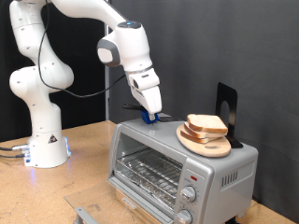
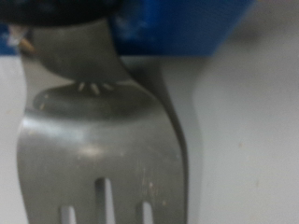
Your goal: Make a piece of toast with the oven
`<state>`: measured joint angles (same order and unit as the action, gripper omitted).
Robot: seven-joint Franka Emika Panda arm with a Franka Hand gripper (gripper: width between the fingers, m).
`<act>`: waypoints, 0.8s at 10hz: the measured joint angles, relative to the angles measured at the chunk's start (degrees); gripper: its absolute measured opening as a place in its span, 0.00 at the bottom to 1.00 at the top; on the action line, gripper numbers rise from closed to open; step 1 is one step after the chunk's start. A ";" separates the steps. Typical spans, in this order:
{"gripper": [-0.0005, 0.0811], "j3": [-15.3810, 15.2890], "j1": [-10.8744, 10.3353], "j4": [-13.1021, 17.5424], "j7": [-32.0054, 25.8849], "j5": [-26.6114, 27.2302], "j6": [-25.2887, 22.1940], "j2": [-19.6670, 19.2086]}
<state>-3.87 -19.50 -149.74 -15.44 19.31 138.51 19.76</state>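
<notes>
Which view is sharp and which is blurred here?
Exterior view: evenly lit and sharp on the oven, the stack of bread slices and the gripper. Wrist view: soft and out of focus, filled by a slotted spatula with dull glare on its metal.

The oven (image 1: 182,166) stands on the table (image 1: 84,177) in the lower right of the exterior view. On its roof, toward the right, sits a round wooden plate (image 1: 204,144) with the stack of bread slices on it. Just behind the plate a dark stand (image 1: 228,108) rises. Left of the plate, the gripper (image 1: 149,114) reaches down onto the roof's rear edge. The arm's base (image 1: 45,149) stands at the frame's left. In the wrist view a slotted spatula (image 2: 103,149) fills the frame.
</notes>
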 joint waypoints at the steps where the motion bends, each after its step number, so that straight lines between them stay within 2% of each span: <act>1: 0.53 0.10 0.00 0.34 0.00 1.07 0.03 0.44; 3: 0.53 0.59 0.05 1.28 0.00 2.57 -0.54 2.39; 5: 0.53 1.36 0.27 2.39 0.00 2.69 -3.80 4.53; 6: 0.53 1.33 0.27 2.20 0.00 2.66 -3.67 4.42; 8: 0.53 1.60 0.25 1.06 0.15 6.56 2.18 4.66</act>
<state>-2.27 -19.25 -148.69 -15.29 25.88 140.70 24.42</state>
